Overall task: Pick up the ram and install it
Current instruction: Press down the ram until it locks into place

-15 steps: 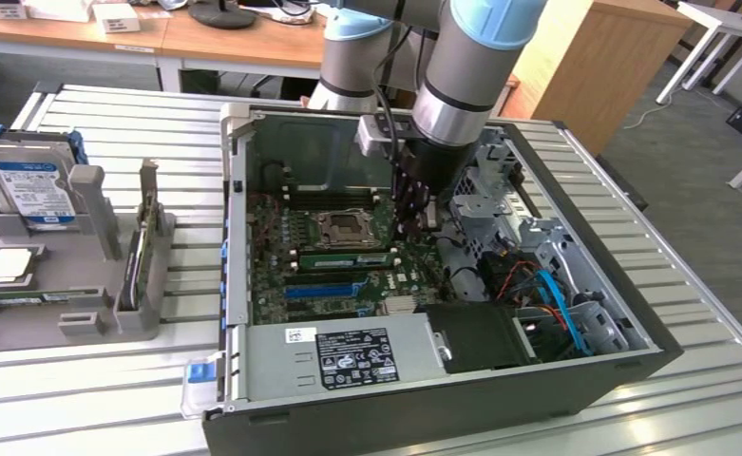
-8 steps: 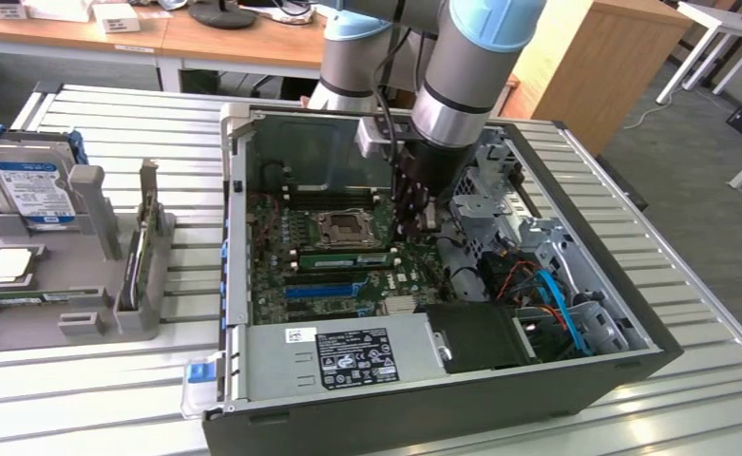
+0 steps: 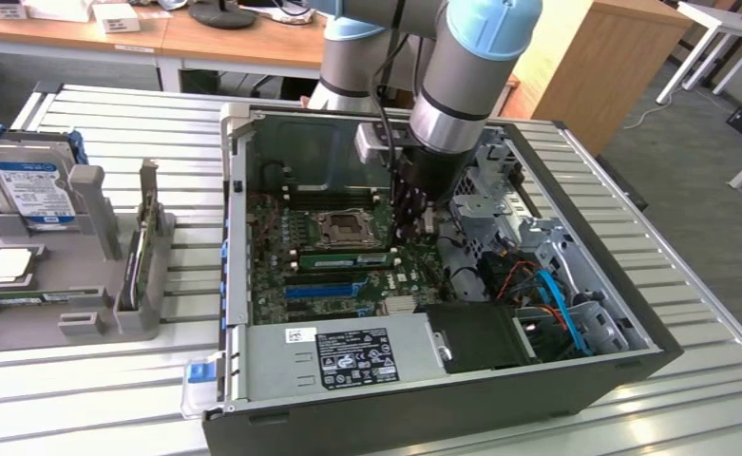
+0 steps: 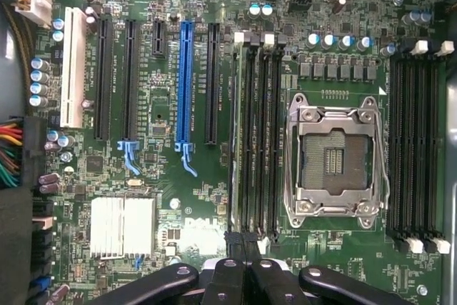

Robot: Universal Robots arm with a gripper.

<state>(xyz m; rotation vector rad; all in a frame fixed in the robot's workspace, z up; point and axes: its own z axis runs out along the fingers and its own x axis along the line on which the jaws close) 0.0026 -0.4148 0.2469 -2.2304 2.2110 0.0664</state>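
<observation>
The black gripper [image 4: 246, 248], jaws pinched shut on nothing, is hanging over (seating step, seemingly) the long green ram stick [image 3: 345, 258] standing in its slot beside the metal processor socket [image 4: 334, 158], calling for straight, even downward pressure.

A work room with a grey floor [image 3: 707, 180].
A wooden desk [image 3: 218, 43] stands at the back, a wooden cabinet [image 3: 599, 66] near it. A white table [image 3: 723, 21] stands far off. Up front is a metal table [image 3: 713, 380] made of long strips.
</observation>
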